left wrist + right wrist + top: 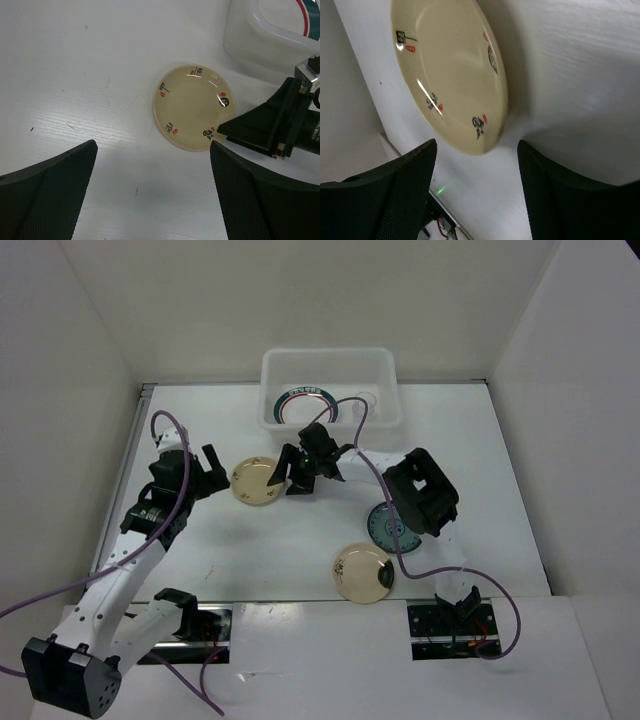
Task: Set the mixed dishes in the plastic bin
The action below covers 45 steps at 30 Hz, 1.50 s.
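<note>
Cream plate [255,480] lay flat on worktop [480,490] near plastic bin [268,390]. Right tool [476,195] stood open at its edge, empty; left tool [152,200] likewise open. Step judged: grasp. Next move needed jaws closing on rim, then lift to bin.

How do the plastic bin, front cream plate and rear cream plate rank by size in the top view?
Largest: plastic bin, clearly.
Then front cream plate.
Then rear cream plate: it looks slightly smaller but lies farther from the camera, so that order is unsure.
</note>
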### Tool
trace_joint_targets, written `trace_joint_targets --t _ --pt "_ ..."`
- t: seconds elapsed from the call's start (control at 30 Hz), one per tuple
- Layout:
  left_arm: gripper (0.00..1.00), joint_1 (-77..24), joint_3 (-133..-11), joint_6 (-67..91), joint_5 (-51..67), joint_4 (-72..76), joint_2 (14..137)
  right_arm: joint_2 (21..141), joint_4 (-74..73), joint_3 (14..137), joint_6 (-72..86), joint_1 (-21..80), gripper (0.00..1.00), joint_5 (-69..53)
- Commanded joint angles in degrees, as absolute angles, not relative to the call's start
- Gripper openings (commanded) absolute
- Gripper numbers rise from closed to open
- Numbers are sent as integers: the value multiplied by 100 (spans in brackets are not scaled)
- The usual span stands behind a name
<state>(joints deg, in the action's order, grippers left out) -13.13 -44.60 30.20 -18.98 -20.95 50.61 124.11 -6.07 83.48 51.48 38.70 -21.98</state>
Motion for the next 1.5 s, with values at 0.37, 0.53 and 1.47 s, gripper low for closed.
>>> trace_joint_targets --t 0.37,0.53,1.47 --pt "100 -1468 -4456 2988 -1916 -1890 5027 12921 -378 8508 5713 4184 7 -1371" --pt "100 -1468 -4456 2988 -1969 -1942 4975 12341 -316 8000 5547 4184 0 -1143" --pt "100 -1257 -4456 3041 -2250 -1942 4271 12144 -3101 12619 3524 2250 0 299"
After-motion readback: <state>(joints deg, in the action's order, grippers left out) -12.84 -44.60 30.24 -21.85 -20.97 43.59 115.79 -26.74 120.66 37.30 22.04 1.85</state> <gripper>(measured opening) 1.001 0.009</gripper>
